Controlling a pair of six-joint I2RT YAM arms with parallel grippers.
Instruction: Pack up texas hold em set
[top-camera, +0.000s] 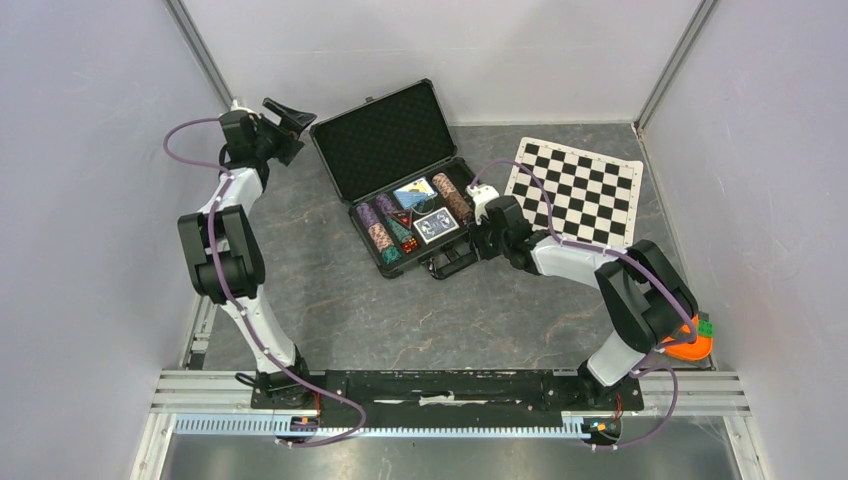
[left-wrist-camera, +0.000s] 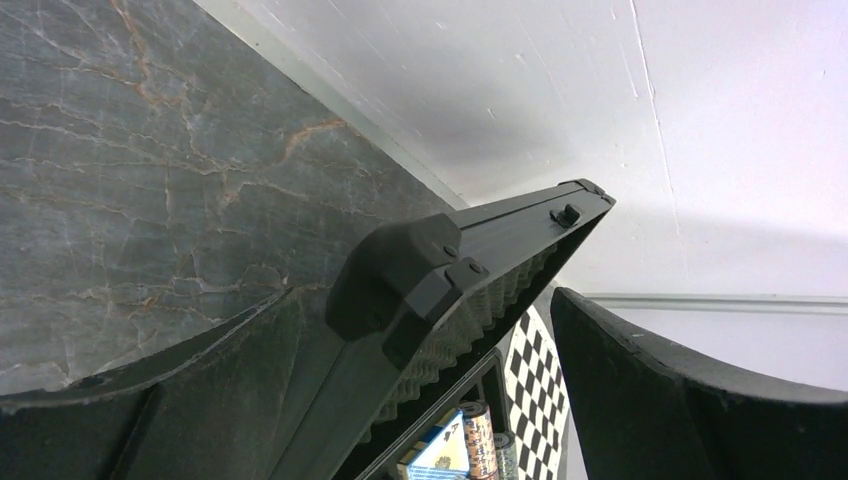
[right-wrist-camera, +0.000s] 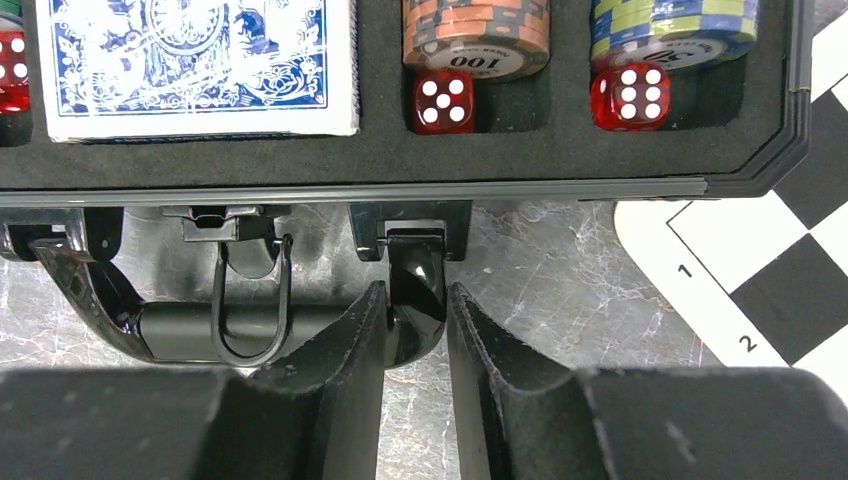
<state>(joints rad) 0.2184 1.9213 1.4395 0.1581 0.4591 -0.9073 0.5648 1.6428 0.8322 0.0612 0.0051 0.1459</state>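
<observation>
- Grey marbled counter (top-camera: 330, 300) fenced by plain pale walls (top-camera: 90, 200), with both arms reaching out from its near edge.
- The briefcase (right-wrist-camera: 560, 187) lies open at the middle of the counter, and its foam-lined lid (top-camera: 385, 140) stands up at the far side.
- Striped chip stacks (top-camera: 380, 238) and blue-backed card decks (top-camera: 436, 226) sit in the foam compartments. Red dice (right-wrist-camera: 443, 100) lie just in front of the chips.
- The right claw (right-wrist-camera: 415, 330) is at the case's near side, narrowed onto one end of the glossy black handle (right-wrist-camera: 170, 330), with a finger on either side of it.
- The left claw (top-camera: 292, 128) is spread wide and holds nothing. It hangs at the lid's far left corner, which shows between its fingers (left-wrist-camera: 680, 400) in the wrist view. I cannot tell whether either finger touches it.
- A checkered chess mat (top-camera: 575, 190) lies flat just right of the case.
- An orange object (top-camera: 690, 348) sits by the right arm's elbow, at the counter's right edge.
</observation>
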